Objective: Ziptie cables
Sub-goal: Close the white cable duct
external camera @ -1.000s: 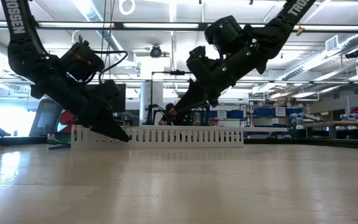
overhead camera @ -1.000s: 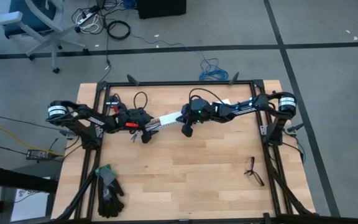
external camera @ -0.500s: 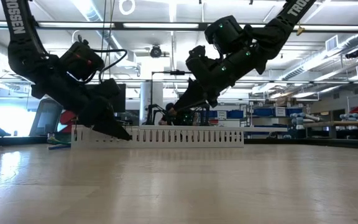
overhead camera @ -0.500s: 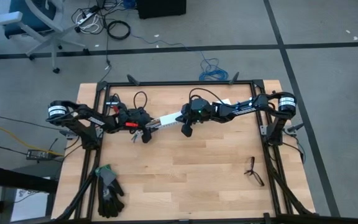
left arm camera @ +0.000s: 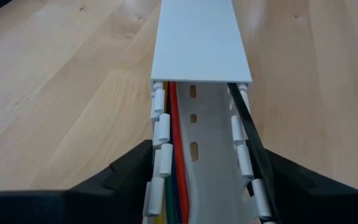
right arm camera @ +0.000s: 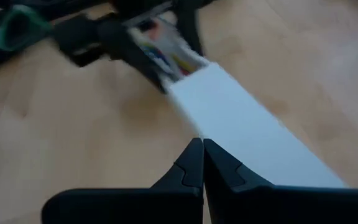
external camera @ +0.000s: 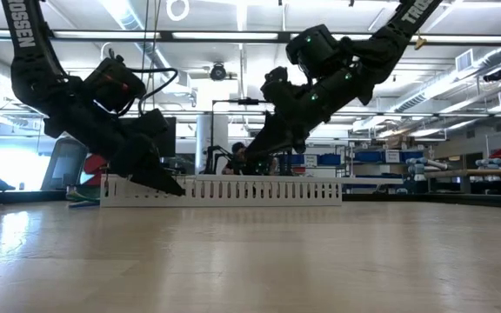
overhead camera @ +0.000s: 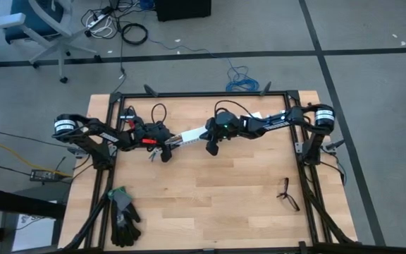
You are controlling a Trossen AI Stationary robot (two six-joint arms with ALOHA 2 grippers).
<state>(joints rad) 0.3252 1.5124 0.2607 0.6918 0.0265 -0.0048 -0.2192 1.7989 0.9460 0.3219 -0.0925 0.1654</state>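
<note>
A long white slotted duct lies on the table, its flat lid covering all but the end nearest my left gripper. In that uncovered end lie the coloured cables. A thin black strand runs along one wall; whether it is the ziptie I cannot tell. My left gripper is at the duct's uncovered end, a finger on either side of it. My right gripper is shut, over the lid's top farther along the duct. My left gripper has the duct's uncovered end between its two fingers, one against each slotted side wall. The fingers slant down from the table's left and lie along the duct. The duct rests flat on the table. My right gripper's shut tips are at the lid's top face, slanting down from the right; I cannot tell whether they touch it.
A pair of black gloves with green cuffs lies at the near left. Dark-framed spectacles lie at the near right. A black frame runs round the table's edges. A person shows behind the table in the low view.
</note>
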